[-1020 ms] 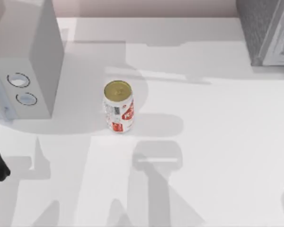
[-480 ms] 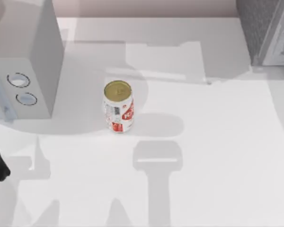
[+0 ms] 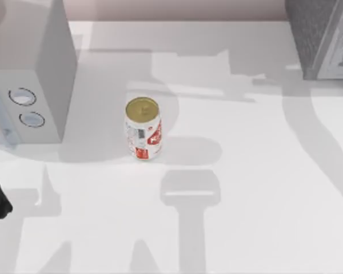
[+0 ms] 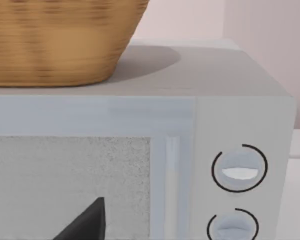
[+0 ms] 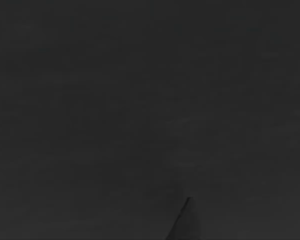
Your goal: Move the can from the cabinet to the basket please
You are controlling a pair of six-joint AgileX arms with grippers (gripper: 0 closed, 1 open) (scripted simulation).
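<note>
Wicker basket (image 4: 55,42) is sitting on top of the pale grey microwave (image 3: 31,85) at the left of the white surface (image 3: 263,171), and the left claw (image 4: 87,225) is showing as one dark fingertip low before the microwave's door, so I cannot tell how far it is open. Right of the microwave and apart from it, the can (image 3: 143,129) is standing upright on the surface. At the far right corner a grey cabinet (image 3: 323,37) is standing, and the right wrist view is dark.
</note>
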